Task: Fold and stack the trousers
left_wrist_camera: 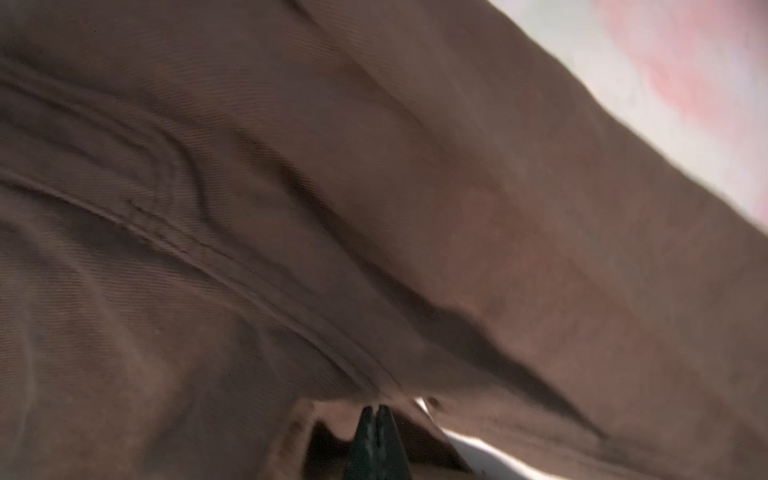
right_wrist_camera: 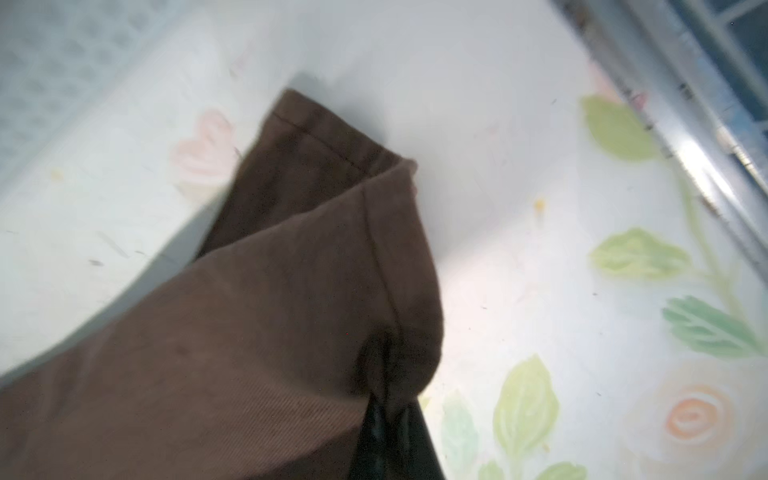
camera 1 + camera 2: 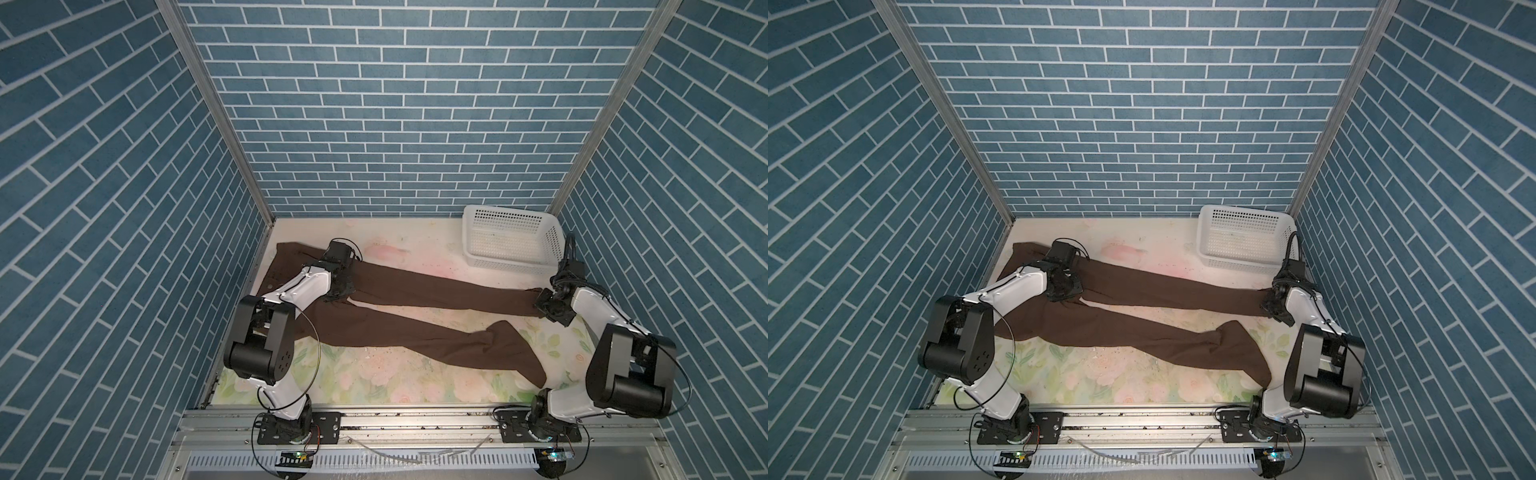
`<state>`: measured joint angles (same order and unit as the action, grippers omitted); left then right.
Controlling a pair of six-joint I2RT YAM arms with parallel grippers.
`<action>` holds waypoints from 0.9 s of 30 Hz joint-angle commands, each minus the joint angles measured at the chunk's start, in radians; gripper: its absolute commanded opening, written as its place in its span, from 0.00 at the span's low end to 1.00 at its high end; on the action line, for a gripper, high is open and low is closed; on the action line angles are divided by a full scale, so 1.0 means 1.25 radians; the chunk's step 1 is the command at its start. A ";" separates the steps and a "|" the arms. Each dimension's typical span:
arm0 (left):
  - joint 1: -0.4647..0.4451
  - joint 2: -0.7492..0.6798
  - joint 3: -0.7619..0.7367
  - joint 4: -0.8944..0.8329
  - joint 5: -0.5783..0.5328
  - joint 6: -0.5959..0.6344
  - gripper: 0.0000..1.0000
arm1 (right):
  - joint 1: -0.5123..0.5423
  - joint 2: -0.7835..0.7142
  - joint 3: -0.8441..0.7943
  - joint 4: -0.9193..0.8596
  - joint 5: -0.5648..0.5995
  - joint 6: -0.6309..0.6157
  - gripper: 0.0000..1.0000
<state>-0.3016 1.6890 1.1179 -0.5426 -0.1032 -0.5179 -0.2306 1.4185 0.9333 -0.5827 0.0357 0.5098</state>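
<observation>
At the left edge of the table [image 3: 395,376], waist of the trousers [image 3: 415,286], close against the wall. Just right of it, left fingers [image 1: 370,424] clenched on a bunched fold near the crotch. Two legs fanned out rightward, with a bare wedge of table between them. Far leg straight across to the right edge, hem pinched tight in the right fingers [image 2: 384,419], near the white basket [image 3: 505,266] in the far right corner. Near leg slanted toward the front, cuff twisted over. Open room along the front strip and across the far middle.
</observation>
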 commanded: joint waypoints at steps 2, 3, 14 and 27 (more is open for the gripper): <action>-0.096 -0.036 0.029 -0.033 -0.082 0.036 0.00 | -0.040 -0.120 0.116 -0.099 0.004 0.034 0.00; -0.106 -0.034 0.025 -0.024 -0.076 0.033 0.00 | -0.042 -0.139 0.133 -0.115 0.005 0.034 0.00; -0.135 0.097 0.051 0.059 -0.038 0.005 0.12 | -0.048 -0.324 0.164 -0.235 -0.090 0.096 0.00; 0.006 0.089 -0.080 0.039 -0.039 -0.037 0.00 | -0.141 -0.144 0.140 -0.079 -0.059 0.126 0.00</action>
<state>-0.3500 1.8149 1.0828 -0.4442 -0.1299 -0.5468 -0.3958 1.1763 1.1225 -0.7860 -0.0566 0.6151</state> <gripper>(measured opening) 0.045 0.067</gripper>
